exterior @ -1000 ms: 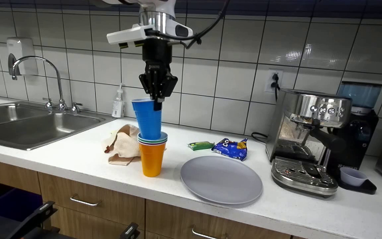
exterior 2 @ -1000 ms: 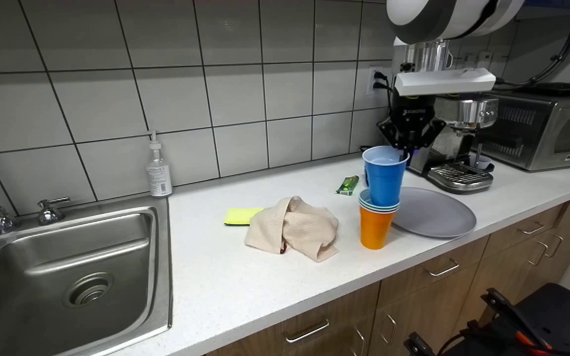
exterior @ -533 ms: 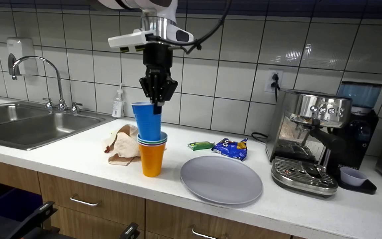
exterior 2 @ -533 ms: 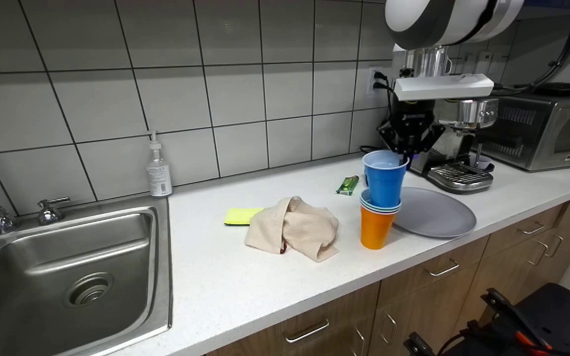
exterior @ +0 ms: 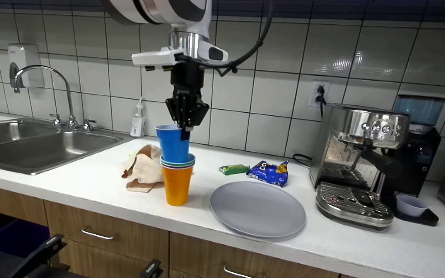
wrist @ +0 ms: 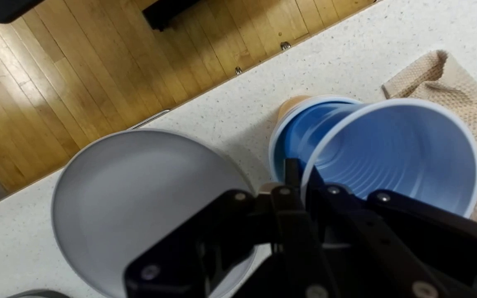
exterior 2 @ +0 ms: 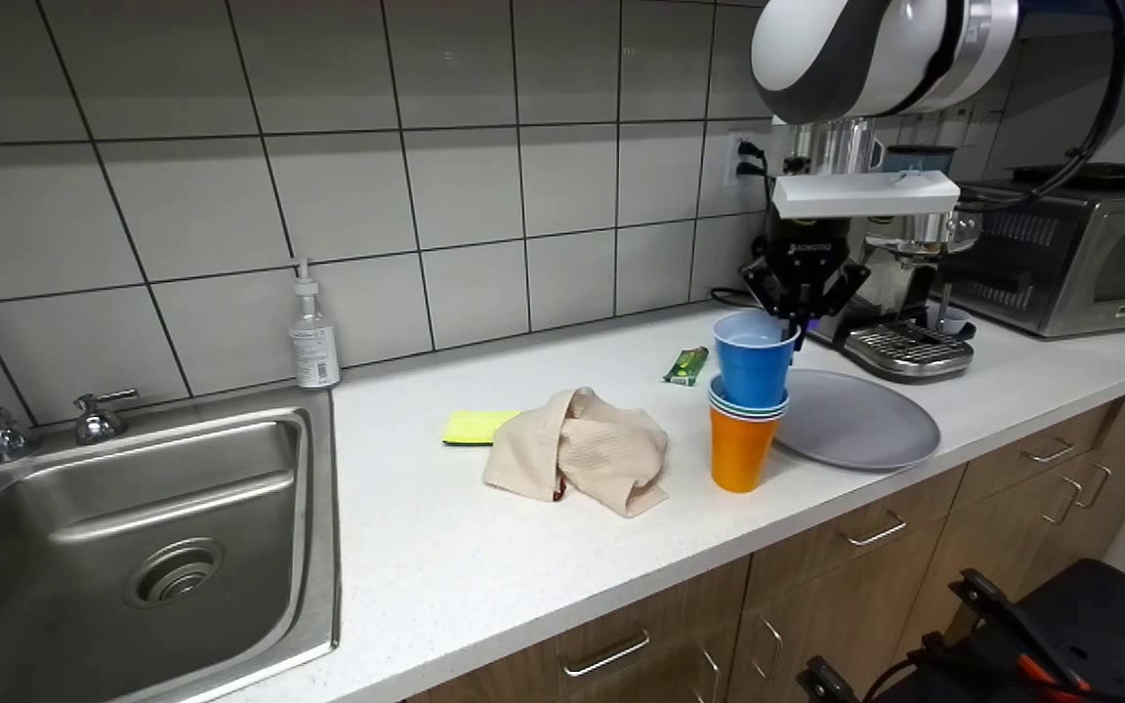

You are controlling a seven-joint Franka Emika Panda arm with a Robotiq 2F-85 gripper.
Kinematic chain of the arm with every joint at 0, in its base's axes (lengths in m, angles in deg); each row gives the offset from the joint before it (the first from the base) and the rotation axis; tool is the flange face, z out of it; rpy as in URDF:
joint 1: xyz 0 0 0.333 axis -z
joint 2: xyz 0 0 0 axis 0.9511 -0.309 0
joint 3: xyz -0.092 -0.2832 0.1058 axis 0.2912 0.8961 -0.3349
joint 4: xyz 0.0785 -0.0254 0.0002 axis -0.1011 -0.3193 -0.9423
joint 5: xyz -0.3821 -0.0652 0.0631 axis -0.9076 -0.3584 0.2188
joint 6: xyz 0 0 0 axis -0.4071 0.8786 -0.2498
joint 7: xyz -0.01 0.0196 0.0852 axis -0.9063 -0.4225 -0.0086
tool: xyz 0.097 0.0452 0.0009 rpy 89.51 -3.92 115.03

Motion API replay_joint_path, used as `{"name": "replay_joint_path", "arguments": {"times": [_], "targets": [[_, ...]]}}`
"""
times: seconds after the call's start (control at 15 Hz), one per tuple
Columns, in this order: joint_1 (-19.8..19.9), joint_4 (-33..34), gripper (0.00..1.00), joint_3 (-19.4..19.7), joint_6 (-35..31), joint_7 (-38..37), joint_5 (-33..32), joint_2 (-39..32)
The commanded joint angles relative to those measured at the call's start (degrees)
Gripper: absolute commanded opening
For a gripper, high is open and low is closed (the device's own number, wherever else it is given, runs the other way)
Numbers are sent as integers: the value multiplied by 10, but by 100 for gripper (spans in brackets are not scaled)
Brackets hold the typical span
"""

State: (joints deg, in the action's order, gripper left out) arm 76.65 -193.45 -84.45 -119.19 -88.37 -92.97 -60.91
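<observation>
My gripper [exterior: 184, 134] is shut on the rim of a blue cup [exterior: 173, 144], with one finger inside the cup and one outside. In the wrist view the gripper [wrist: 302, 171] pinches the pale rim of the blue cup [wrist: 404, 145], which looks tilted there. The lower part of the blue cup sits inside a stack whose outermost cup is an orange cup [exterior: 177, 187]. Teal and white rims show at the top of the stack. The orange cup [exterior 2: 740, 454] stands upright on the white counter. The bottom of the blue cup is hidden inside the stack.
A grey plate [exterior: 258, 210] lies beside the stack. A beige cloth [exterior 2: 582, 444] and a yellow sponge-like piece [exterior 2: 473, 427] lie on the other side. Behind are a green packet [exterior: 234, 169] and a blue snack bag [exterior: 269, 173]. An espresso machine [exterior: 355, 162] and a sink [exterior 2: 313, 488] stand farther off.
My gripper and the blue cup have moved down, so the blue cup sits deeper in the stack. The orange cup, plate and cloth have not moved.
</observation>
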Motion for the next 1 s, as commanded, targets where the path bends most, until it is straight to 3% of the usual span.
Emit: {"name": "replay_joint_path", "arguments": {"times": [0.0, 0.07, 0.13, 0.27, 0.8, 0.93], "targets": [[7, 21, 1, 1, -7, 27, 18, -27], [7, 24, 1, 1, -6, 29, 17, -32], [6, 27, 26, 1, -5, 31, 17, -35], [5, 32, 37, 0, -5, 34, 17, -43], [4, 37, 98, 0, -2, 33, 16, -46], [4, 36, 100, -1, -3, 32, 16, -44]]}}
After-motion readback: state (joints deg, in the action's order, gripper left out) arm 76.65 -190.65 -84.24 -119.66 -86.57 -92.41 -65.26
